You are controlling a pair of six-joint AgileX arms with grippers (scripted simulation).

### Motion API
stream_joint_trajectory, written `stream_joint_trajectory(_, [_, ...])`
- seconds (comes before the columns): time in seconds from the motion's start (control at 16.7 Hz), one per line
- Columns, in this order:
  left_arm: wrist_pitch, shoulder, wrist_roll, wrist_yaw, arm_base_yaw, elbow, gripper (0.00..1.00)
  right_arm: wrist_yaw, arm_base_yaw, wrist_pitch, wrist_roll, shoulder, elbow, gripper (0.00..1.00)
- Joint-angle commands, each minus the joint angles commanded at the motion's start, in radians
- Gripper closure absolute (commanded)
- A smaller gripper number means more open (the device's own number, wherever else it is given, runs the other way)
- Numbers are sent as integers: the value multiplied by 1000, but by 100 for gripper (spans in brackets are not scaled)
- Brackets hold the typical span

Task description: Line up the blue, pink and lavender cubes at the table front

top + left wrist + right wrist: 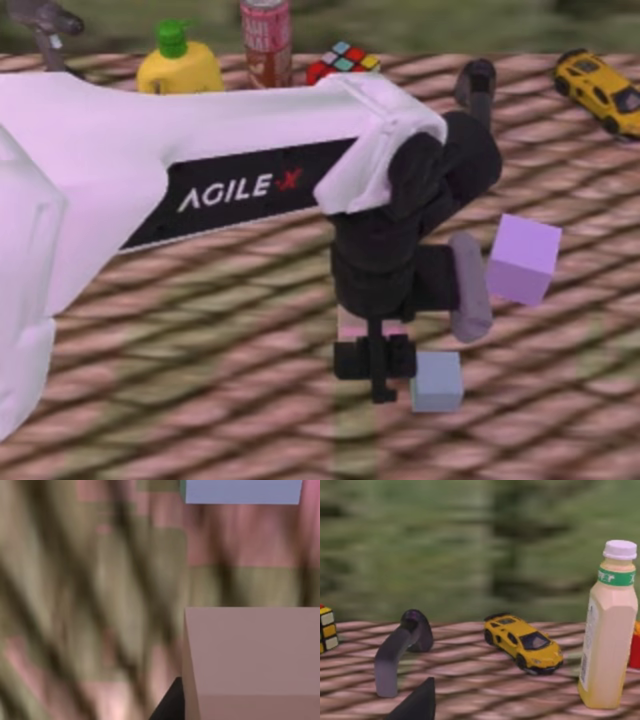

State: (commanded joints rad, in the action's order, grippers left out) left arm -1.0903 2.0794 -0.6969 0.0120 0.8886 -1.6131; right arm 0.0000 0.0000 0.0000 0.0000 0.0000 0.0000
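Observation:
My left arm reaches across the table (200, 350) from the left. Its gripper (375, 365) points down near the front middle, shut on the pink cube (349, 327). In the left wrist view the pink cube (250, 655) fills the near corner, and one dark finger (170, 705) lies flat against its side. The small blue cube (437, 381) (243, 491) sits just right of the gripper, a narrow gap away. The lavender cube (523, 258) stands farther back and to the right. My right arm is outside the top view; only a dark tip (420, 700) of it shows in its wrist view.
A grey-purple curved bar (470, 285) (395, 655) juts from the left wrist toward the lavender cube. Along the back stand a yellow bottle (178, 65), a red can (266, 40), a puzzle cube (342, 62) and a yellow toy car (600, 90) (522, 642). A cream bottle (610, 630) stands near the right gripper.

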Motion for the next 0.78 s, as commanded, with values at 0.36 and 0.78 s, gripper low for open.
stream_joint_trajectory(0.36, [73, 32, 2, 1, -4, 45, 100, 0, 0, 0, 0, 0, 0, 0])
stream_joint_trajectory(0.78, [236, 99, 0, 1, 1, 138, 100, 0, 0, 0, 0, 0, 0, 0])
